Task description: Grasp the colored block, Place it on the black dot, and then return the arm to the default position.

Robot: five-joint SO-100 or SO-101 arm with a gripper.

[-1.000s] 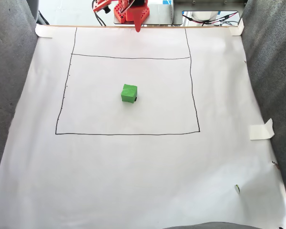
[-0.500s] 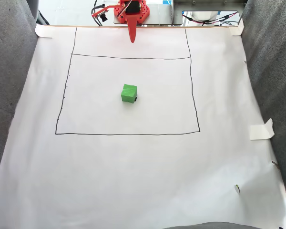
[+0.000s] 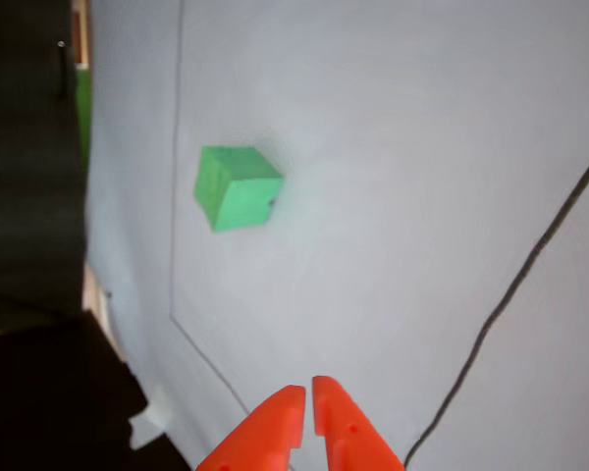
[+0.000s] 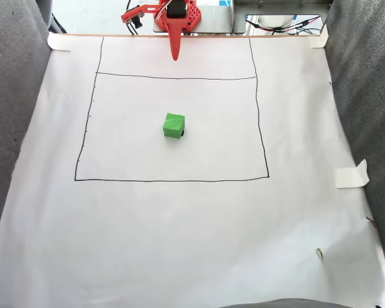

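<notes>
The colored block (image 4: 173, 126), a small green cube, sits on the white paper near the middle of the drawn rectangle; in the other view the block (image 3: 236, 186) lies up and to the left. A black sliver, the black dot (image 4: 183, 133), peeks out at its lower right edge, mostly covered by it. The arm's orange gripper (image 4: 174, 58) hangs at the far edge of the paper, pointing toward the block and well apart from it. Its tips (image 3: 307, 391) are shut with nothing between them.
Thin black drawn lines (image 4: 179, 180) frame the work area on the paper. Grey fabric (image 4: 13, 115) rises along both sides. A loose piece of tape (image 4: 351, 174) sticks up at the right edge. Cables (image 4: 289, 27) lie behind the paper's far edge.
The gripper has swung a little to the left and reached slightly further over the paper's far edge. The block has not moved.
</notes>
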